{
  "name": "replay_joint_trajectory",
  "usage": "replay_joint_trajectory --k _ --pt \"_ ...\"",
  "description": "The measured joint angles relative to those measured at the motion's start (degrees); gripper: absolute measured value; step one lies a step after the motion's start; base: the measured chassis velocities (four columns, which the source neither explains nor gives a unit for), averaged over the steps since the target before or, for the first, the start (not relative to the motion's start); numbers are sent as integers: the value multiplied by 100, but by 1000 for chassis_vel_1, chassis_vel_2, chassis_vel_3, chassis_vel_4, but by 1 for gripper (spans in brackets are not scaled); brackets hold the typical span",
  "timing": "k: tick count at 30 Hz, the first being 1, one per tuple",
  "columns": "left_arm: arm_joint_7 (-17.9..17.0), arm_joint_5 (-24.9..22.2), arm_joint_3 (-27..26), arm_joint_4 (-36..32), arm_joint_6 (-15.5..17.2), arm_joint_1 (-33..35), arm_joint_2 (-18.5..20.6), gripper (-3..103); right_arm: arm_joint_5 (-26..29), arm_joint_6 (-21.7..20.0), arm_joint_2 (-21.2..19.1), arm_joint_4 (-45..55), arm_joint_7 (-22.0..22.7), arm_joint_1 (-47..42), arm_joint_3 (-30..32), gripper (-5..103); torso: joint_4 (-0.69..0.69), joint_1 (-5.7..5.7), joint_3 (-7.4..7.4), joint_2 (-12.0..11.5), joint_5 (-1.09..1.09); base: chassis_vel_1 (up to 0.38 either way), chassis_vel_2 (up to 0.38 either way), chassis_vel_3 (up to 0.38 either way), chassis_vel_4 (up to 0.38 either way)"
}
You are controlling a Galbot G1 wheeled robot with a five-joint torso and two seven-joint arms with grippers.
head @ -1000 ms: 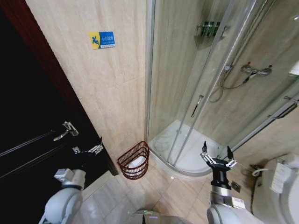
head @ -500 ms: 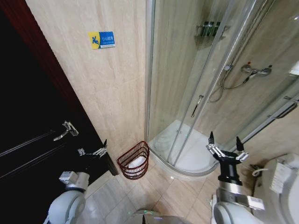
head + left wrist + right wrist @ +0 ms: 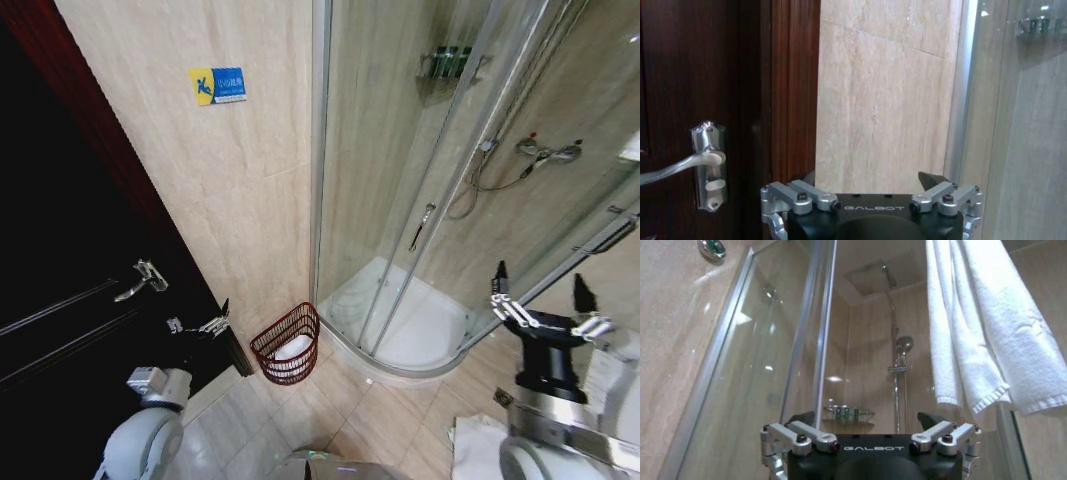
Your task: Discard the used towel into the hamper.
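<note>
Standing in bathroom, facing tiled wall betw. dark door [image 3: 70,330] and glass shower enclosure [image 3: 420,200].

Hamper [image 3: 287,343] sitting on floor at foot of wall, just beside shower tray corner, upright; something white lying inside, too small to tell what.

Right tool [image 3: 541,307] hanging raised at right, in front of shower glass, fingers spread wide, gripping nothing. Pointing up in right wrist view [image 3: 870,416] toward shower head [image 3: 904,344] behind glass, w/ white towel [image 3: 987,325] draping from above, near but apart from fingertips [image 3: 931,418].

Left tool [image 3: 205,322] hovering low at left, beside door frame, well apart from hamper; fingers parted wide, carrying nothing. Looking in left wrist view [image 3: 870,176] at tile strip betw. door w/ silver lever handle [image 3: 690,165] and shower frame.

Blue-yellow caution sign [image 3: 218,85] sticking high on wall.
</note>
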Motion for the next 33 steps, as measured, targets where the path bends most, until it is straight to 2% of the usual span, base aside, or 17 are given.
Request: replay_joint_trajectory --k 8,15,28,33 --pt "0 -1 1 3 -1 0 2 100 48 8 22 -5 17 -27 154 100 1 0 0 0 0 0 0 0 0" --pt "0 -2 1 6 -1 0 2 100 292 63 25 -16 -45 -48 617 100 0 0 0 0 0 0 0 0 0" --pt "0 -1 1 7 -1 -1 3 100 166 205 84 -25 -90 -53 353 100 -2 0 0 0 -1 -42 -43 -41 -43" --pt "0 -1 2 7 -1 0 2 100 22 18 104 -30 -66 -69 215 100 1 0 0 0 -1 -6 -6 -12 -5"
